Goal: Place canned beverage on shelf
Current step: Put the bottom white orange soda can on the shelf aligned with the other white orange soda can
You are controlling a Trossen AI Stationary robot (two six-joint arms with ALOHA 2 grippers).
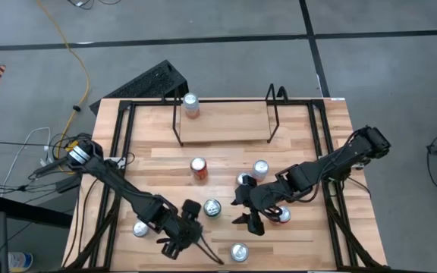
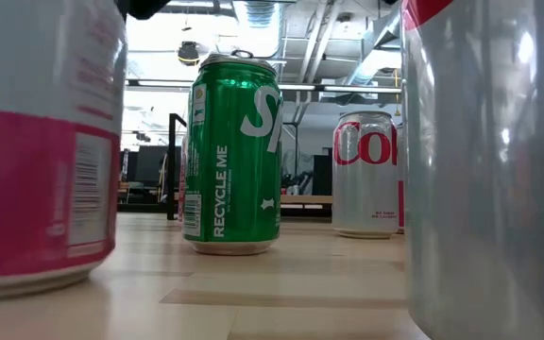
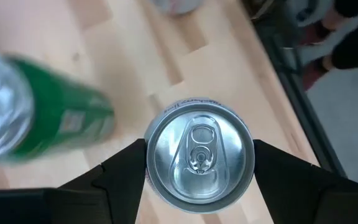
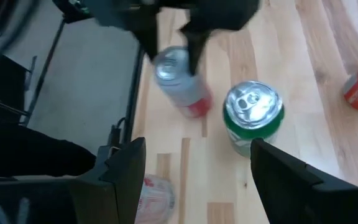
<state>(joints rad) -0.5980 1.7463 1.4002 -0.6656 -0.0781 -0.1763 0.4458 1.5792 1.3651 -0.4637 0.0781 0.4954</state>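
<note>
left gripper [image 3: 199,163] clamped on a silver can [image 3: 199,155] at the table's near edge, grasp step done; right gripper [image 4: 194,165] hangs open nearby; next, lift and carry to the shelf [image 1: 224,129] at the far side.

A lab or workshop test bay, not a home. Bare grey concrete floor [image 1: 226,68] marked with dark tape lines [image 1: 203,39] around a light wood worktop [image 1: 226,163] ringed by a black tubular frame [image 1: 328,152]. Two dark robot arms [image 1: 120,186] clamped at the worktop's sides. Loose yellow cable [image 1: 73,61] and white leads [image 1: 40,148] trailing on the floor. Open industrial ceiling with exposed ducts and beams [image 2: 319,38] and strip lighting beyond the cans [image 2: 232,151].
</note>
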